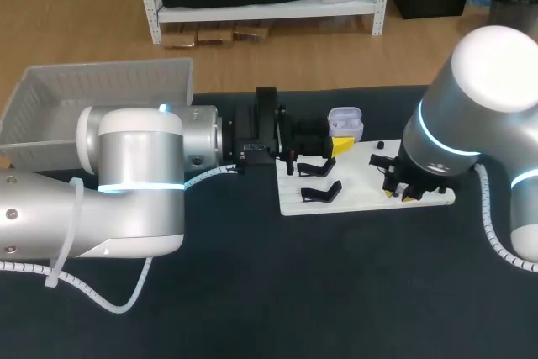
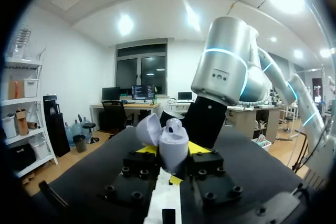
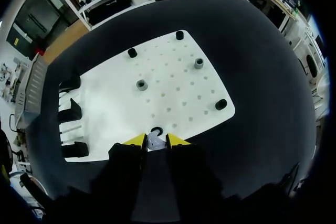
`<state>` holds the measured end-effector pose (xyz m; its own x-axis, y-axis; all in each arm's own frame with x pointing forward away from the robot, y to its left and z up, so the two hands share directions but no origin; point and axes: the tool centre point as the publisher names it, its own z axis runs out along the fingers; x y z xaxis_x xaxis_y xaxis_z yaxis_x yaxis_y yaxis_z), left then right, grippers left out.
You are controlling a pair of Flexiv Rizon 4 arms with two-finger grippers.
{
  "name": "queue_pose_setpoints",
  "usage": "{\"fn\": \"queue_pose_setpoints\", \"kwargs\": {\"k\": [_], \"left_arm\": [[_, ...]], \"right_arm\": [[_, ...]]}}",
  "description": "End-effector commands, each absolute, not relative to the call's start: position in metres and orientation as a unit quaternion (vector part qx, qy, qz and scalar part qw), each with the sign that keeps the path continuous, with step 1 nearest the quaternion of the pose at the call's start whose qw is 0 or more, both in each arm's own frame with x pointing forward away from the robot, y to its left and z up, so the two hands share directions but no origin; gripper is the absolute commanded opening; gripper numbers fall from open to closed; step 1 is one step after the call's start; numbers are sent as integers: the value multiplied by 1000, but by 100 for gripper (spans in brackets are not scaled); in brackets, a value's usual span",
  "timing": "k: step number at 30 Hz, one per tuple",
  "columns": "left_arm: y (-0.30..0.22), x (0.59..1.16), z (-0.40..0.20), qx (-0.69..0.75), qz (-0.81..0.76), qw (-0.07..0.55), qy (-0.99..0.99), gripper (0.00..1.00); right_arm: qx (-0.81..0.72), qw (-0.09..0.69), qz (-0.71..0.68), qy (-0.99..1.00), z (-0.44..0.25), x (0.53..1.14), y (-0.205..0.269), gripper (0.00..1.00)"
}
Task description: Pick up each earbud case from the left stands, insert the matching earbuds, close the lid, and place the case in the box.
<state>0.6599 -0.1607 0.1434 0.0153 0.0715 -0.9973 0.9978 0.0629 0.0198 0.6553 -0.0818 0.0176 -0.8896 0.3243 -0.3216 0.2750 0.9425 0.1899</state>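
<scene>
A lavender earbud case (image 2: 173,139) with its lid open sits upright between the yellow tips of my left gripper (image 2: 172,153), which is shut on it. From above, that case (image 1: 345,122) is held over the far edge of the white board (image 1: 361,195) by the left gripper (image 1: 340,146). My right gripper (image 1: 400,192) is down at the board's right part. Its yellow tips press from both sides on a small pale earbud (image 3: 155,141), so the right gripper (image 3: 156,142) is shut on it just over the white board (image 3: 173,87).
Black stands (image 1: 322,192) rise from the board's left part, also seen as dark stands (image 3: 71,111) in the right wrist view. Small pegs (image 3: 142,84) dot the board. A white basket (image 1: 101,94) stands at the table's far left.
</scene>
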Motion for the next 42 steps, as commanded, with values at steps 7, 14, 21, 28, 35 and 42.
{"fn": "queue_pose_setpoints", "kwargs": {"k": [7, 14, 21, 28, 35, 42], "left_arm": [[-161, 658, 142, 503, -459, 508, 528, 0], [-161, 658, 142, 503, -459, 508, 528, 0], [-161, 658, 142, 503, -459, 508, 528, 0], [-161, 658, 142, 503, -459, 508, 528, 0], [-161, 658, 142, 503, -459, 508, 528, 0], [-161, 658, 142, 503, -459, 508, 528, 0]], "right_arm": [[158, 174, 66, 970, 18, 656, -84, 0], [157, 167, 67, 971, 26, 655, -84, 0], [148, 152, 56, 976, 44, 648, -83, 0], [100, 115, 52, 987, 82, 629, -84, 0], [3, 76, 40, 996, 132, 603, -77, 0], [-96, 77, 54, 991, 177, 589, -58, 0]]}}
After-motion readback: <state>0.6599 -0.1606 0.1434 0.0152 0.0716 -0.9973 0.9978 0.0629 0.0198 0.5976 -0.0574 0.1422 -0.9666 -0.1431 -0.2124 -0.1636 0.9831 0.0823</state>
